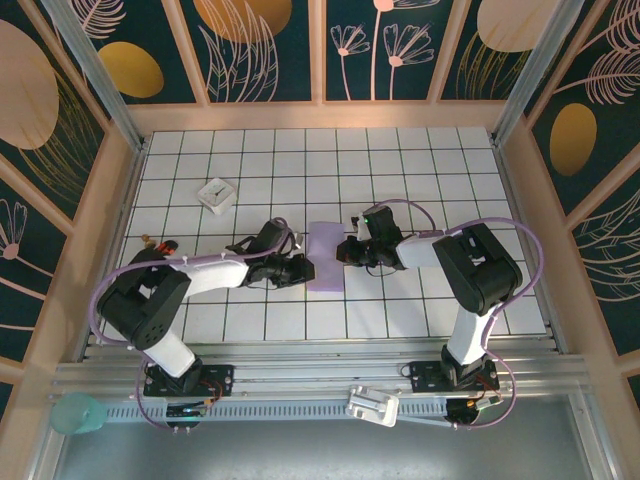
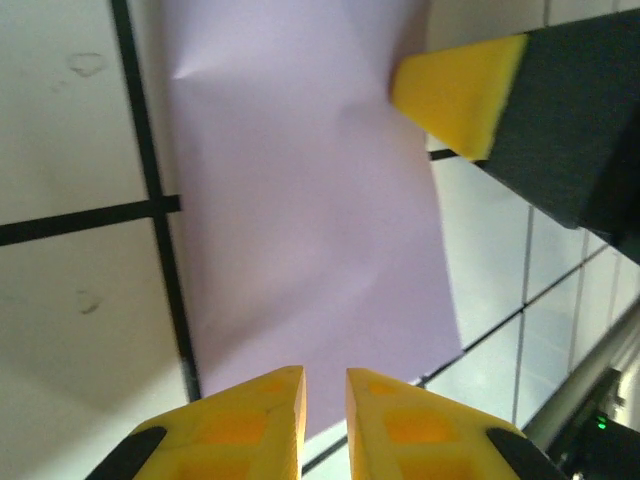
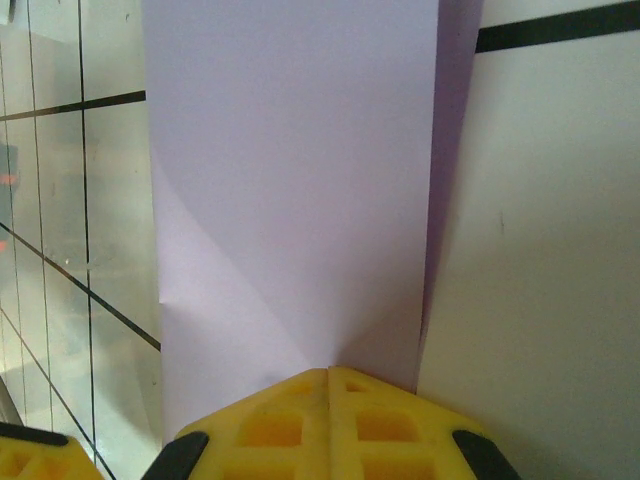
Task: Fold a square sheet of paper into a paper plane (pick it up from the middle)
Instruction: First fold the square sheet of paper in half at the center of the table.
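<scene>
The square sheet of paper [image 1: 326, 257] lies folded into a narrow lavender rectangle on the tiled table between both arms. My left gripper [image 1: 305, 268] sits low at its left edge. In the left wrist view its yellow tips [image 2: 325, 385] stand a narrow gap apart over the paper [image 2: 300, 200], with nothing between them. My right gripper [image 1: 343, 252] is at the paper's right edge. Its tips [image 3: 330, 375] are shut together, resting on the near edge of the paper [image 3: 290, 180], where faint creases meet. One of its fingertips [image 2: 455, 95] shows from the left wrist. The sheet's right side lifts slightly.
A small white block with a dark mark [image 1: 216, 194] sits at the back left. Small coloured bits [image 1: 158, 243] lie by the left wall. A teal cup [image 1: 78, 412] and a white part [image 1: 372, 406] rest by the front rail. Wooden walls enclose the table.
</scene>
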Motion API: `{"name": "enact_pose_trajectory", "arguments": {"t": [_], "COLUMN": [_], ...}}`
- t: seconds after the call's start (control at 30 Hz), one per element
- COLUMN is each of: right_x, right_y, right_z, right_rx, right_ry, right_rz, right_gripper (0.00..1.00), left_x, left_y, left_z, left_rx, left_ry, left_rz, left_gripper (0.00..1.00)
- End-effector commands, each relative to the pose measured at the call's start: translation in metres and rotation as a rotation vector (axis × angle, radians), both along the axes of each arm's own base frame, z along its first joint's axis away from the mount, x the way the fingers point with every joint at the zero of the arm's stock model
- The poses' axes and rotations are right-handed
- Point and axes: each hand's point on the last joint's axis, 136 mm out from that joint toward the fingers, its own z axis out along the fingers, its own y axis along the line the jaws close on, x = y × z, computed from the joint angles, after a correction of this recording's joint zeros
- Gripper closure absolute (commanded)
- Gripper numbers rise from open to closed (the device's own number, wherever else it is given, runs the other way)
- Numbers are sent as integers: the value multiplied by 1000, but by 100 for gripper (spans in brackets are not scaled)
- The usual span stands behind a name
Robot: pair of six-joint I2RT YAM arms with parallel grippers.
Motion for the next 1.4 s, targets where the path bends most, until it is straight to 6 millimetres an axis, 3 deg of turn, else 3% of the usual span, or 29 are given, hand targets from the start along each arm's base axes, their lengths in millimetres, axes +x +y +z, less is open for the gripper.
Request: {"name": "enact_pose_trajectory", "arguments": {"t": [0.0,0.2,0.3,0.4,0.6,0.7,0.9,0.97,1.37], "right_x": [-26,-26,-27,-27,-26,-26,-25,-25,-25], "right_y": [-59,-60,-59,-60,-60,-59,-59,-60,-60], "right_z": [-66,-66,-67,-68,-66,-66,-63,-63,-62], "right_rx": [-266,-268,-267,-268,-266,-266,-263,-263,-263], "right_ry": [140,140,142,143,140,136,132,133,132], "right_rz": [-93,-95,-94,-93,-92,-93,-96,-97,-99], "right_gripper": [100,100,100,100,100,100,100,100,100], "left_x": [-9,-25,-23,-14,12,25,51,53,29], "left_y": [-4,24,37,30,-2,-6,-10,-11,3], "left_z": [-5,-43,-47,-33,22,29,20,6,-28], "left_rx": [-31,165,235,200,13,-16,-12,6,49], "left_ry": [36,123,112,64,-83,-86,-67,-36,66], "left_rz": [-19,-22,-6,-6,-28,-6,45,50,50], "left_gripper": [80,84,85,82,71,71,78,80,89]}}
